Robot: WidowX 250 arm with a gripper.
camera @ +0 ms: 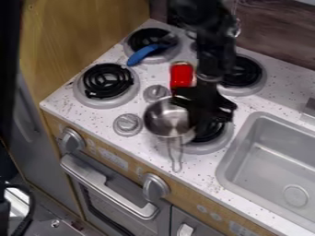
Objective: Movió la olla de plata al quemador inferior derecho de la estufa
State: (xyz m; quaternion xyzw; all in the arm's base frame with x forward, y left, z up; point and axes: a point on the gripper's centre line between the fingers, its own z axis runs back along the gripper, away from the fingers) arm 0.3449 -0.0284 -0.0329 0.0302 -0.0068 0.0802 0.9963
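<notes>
Camera view, round shiny metal pot (164,119), speckled stovetop (98,118), end effector (203,105), opening and hold unclear

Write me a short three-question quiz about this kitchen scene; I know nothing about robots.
1. Multiple choice: What lies across the upper-left burner?
a) a wooden spoon
b) an object with a blue handle
c) a yellow sponge

2. True or false: The silver pot, right by the gripper, has its handle pointing toward the stove's front edge.

3. Fill the gap: The can standing among the burners is coloured ____.

Key: 1. b; 2. True; 3. red
</notes>
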